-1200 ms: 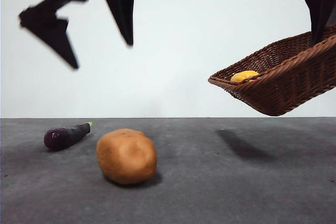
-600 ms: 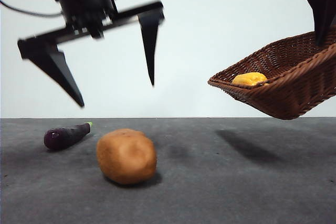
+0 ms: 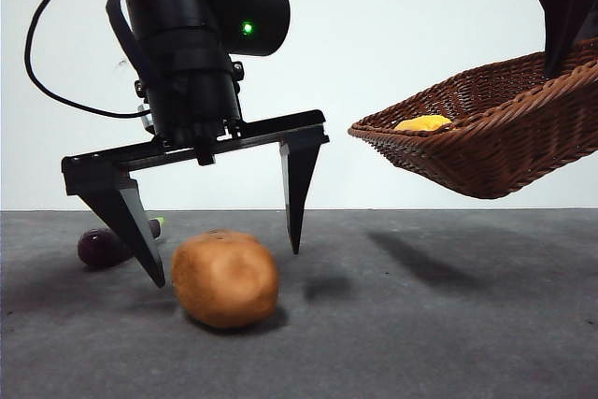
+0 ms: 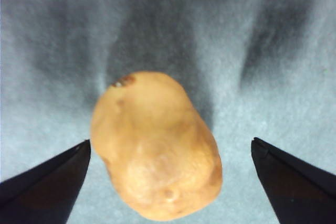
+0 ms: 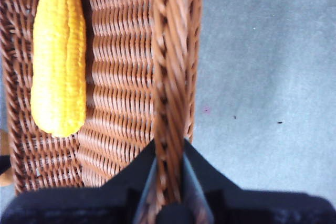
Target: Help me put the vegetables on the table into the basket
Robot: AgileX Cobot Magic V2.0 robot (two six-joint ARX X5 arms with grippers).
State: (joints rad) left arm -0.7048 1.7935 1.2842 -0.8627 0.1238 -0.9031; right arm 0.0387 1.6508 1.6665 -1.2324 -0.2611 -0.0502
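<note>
A large tan potato (image 3: 224,279) lies on the dark grey table (image 3: 420,324). My left gripper (image 3: 227,266) hangs low over it, open wide, one jaw on each side of the potato (image 4: 157,145) and neither touching it; the left wrist view shows the same gripper (image 4: 170,141). The purple eggplant (image 3: 98,248) lies behind, partly hidden by a jaw. My right gripper (image 3: 558,63) holds the brown wicker basket (image 3: 486,151) tilted in the air, shut on its rim (image 5: 169,150). A yellow corn cob (image 5: 59,56) rests inside the basket (image 5: 121,77), peeking over the rim (image 3: 422,123).
The basket casts a shadow (image 3: 420,263) on the table right of the potato. A black cable (image 3: 42,72) loops off the left arm. Plain white wall stands behind the table.
My left gripper has come down from high up and now straddles the potato near the table. The raised basket has shifted slightly left.
</note>
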